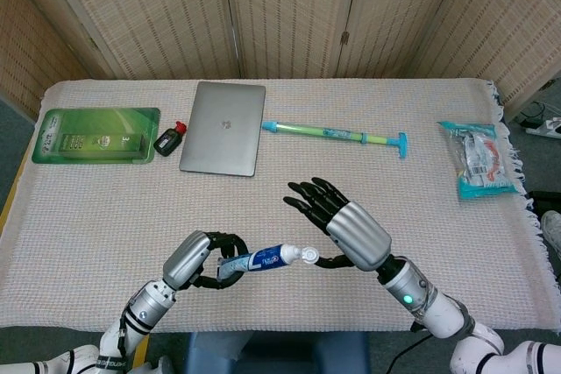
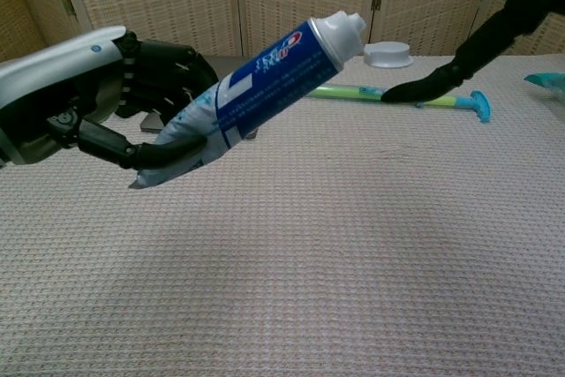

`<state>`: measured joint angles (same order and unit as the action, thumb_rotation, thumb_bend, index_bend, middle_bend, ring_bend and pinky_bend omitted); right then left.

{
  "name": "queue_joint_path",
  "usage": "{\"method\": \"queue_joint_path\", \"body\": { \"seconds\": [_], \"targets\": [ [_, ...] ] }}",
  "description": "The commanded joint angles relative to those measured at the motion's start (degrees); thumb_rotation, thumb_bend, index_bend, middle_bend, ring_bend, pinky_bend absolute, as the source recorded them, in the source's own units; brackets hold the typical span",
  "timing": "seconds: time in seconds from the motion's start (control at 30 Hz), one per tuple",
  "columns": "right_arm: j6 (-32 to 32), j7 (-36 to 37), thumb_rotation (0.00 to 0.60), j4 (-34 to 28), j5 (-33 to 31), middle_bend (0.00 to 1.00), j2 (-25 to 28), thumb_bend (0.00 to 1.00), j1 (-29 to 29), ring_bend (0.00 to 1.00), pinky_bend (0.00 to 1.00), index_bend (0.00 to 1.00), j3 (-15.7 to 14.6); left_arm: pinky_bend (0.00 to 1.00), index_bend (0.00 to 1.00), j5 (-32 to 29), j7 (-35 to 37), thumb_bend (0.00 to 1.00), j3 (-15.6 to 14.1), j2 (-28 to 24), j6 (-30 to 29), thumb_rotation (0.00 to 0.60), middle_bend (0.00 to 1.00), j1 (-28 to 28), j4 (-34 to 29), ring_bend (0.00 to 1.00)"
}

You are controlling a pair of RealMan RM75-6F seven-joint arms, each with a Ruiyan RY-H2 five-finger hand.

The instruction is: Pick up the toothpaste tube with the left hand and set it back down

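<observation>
My left hand (image 1: 200, 260) (image 2: 97, 94) grips the crimped end of a blue and white toothpaste tube (image 1: 261, 260) (image 2: 256, 86) and holds it in the air, well above the table. The tube's white nozzle (image 2: 342, 28) points up and to the right, with its flip cap (image 2: 388, 54) hanging open. My right hand (image 1: 346, 225) hovers open just right of the nozzle, fingers spread, and its thumb (image 2: 441, 81) reaches toward the cap without touching the tube.
A grey laptop (image 1: 223, 128), a small black bottle with a red cap (image 1: 169, 138) and a green package (image 1: 96, 136) lie at the back left. A green and blue rod (image 1: 337, 134) lies behind the hands. A teal packet (image 1: 478, 158) lies far right.
</observation>
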<state>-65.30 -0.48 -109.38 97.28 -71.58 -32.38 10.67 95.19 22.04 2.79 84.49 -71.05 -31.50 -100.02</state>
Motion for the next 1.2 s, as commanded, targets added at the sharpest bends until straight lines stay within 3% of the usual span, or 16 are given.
{"method": "queue_joint_path", "body": {
  "seconds": [0.03,0.2,0.77,1.07,1.2],
  "targets": [
    [0.82,-1.20,0.600,-0.10,-0.91,0.00,-1.65,0.17,-1.49,0.00,0.00,0.00,0.81,0.59,0.80,0.04,-0.25,0.72,-0.10,0.21,0.05,0.600,0.80,-0.13,-0.17,0.71],
    [1.31,-4.17,0.600,-1.11,-2.10,0.00,-2.81,0.17,-2.98,0.00,0.00,0.00,1.81,0.59,0.81,-0.01,-1.45,0.73,-0.22,0.56,-0.02,0.600,0.80,-0.21,0.24,0.71],
    [3.33,-9.12,0.600,-6.66,-6.89,0.00,1.75,0.17,-5.04,0.00,0.00,0.00,2.96,0.59,0.86,1.07,-9.99,0.74,-0.84,2.01,-1.92,0.600,0.88,0.48,4.80,0.78],
    [9.00,-3.06,0.599,-11.94,-9.32,0.00,9.82,0.17,-6.07,0.00,0.00,0.00,1.45,0.59,0.86,0.37,-8.37,0.74,-0.73,1.93,-3.50,0.600,0.87,1.32,6.66,0.78],
    [11.11,1.57,0.549,-12.05,-8.93,0.00,10.98,0.17,-6.83,0.00,0.00,0.00,0.46,0.59,0.86,0.44,-7.97,0.74,-0.65,2.09,-3.91,0.600,0.87,1.39,6.77,0.78]
  ]
}}
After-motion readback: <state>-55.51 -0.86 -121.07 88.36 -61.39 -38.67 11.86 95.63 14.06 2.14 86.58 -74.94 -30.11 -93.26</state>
